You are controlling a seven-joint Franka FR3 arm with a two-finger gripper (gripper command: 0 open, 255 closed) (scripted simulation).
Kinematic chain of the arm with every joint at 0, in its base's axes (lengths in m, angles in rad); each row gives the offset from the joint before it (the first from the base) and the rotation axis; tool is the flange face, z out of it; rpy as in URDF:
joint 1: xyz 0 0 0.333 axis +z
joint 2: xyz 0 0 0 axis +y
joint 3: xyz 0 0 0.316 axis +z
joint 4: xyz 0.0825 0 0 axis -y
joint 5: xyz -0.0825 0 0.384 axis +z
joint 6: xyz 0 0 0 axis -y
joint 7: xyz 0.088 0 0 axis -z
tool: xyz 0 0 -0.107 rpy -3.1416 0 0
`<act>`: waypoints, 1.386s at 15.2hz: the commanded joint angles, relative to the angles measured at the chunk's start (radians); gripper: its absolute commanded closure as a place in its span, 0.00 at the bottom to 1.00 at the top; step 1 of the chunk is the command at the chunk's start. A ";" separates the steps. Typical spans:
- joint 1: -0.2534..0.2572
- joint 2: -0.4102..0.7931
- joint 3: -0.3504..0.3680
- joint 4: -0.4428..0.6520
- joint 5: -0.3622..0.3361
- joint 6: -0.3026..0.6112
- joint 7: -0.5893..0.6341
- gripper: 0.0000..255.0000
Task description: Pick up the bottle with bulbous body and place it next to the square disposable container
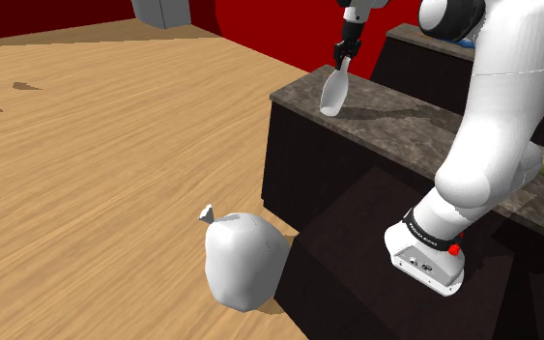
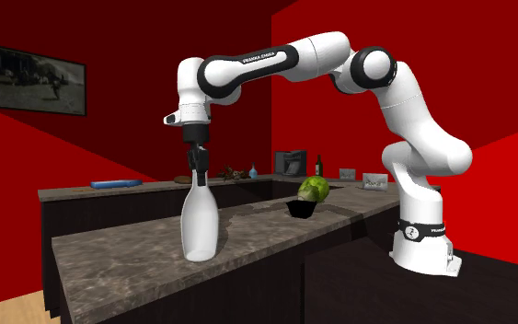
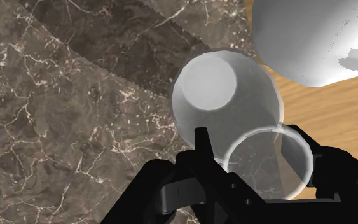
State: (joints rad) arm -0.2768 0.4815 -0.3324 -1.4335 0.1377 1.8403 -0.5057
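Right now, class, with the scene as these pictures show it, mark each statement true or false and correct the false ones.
1. The end effector clasps the white bottle at its neck. True.
2. The bottle lies on its side. False: it is upright, over the dark marbled counter.
3. A white bag sits on the wooden floor near the counter's base. True.
4. The green leafy thing sits in a blue bowl. False: it sits in a black bowl.
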 commanded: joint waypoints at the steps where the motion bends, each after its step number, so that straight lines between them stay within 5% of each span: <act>1: 0.000 0.000 0.000 0.000 0.000 0.000 0.000 1.00; 21: -0.017 -0.004 -0.006 0.211 -0.005 -0.213 0.006 1.00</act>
State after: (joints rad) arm -0.2928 0.4761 -0.3379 -1.2404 0.1328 1.6435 -0.5002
